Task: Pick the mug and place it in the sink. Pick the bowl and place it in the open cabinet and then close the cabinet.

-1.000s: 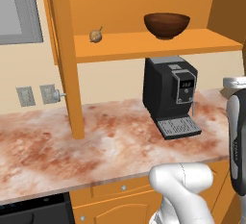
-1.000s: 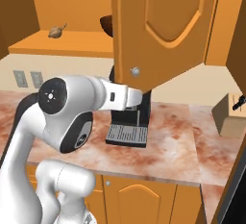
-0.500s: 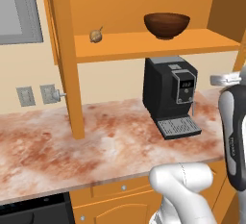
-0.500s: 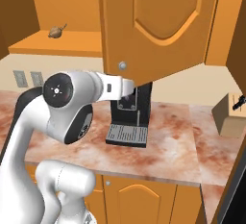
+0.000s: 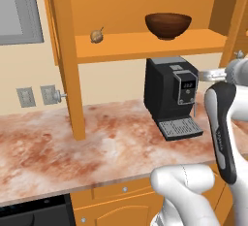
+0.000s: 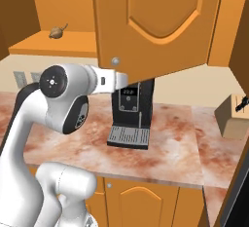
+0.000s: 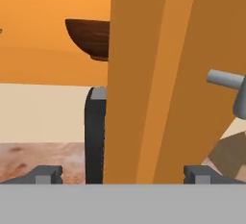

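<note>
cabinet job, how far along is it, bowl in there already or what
Done: the bowl sits on the cabinet shelf, near a small tan bulb. In hand: the open, empty gripper faces the edge of the open cabinet door, its knob off to one side. Left: closing that door. The mug and sink aren't in sight here, so that step can't be judged.

Walls: plain cream wall (image 5: 29, 70) behind the worktop, carrying two pale grey outlet plates (image 5: 36, 95) at left.
Worktop: mottled pink-and-rust stone worktop (image 5: 72, 145) running left to right.
Lower cupboards: orange wooden base cupboards (image 6: 141, 201) with small round silver knobs, under the worktop's near edge.
Appliance: black boxy coffee machine (image 5: 172, 96) with a grey drip tray, standing far on the worktop.
Far right: tan wooden knife block (image 6: 233, 116) on the worktop.
Upper left: grey framed panel (image 5: 17, 9).
Light: even, soft, without hard shadows.
</note>
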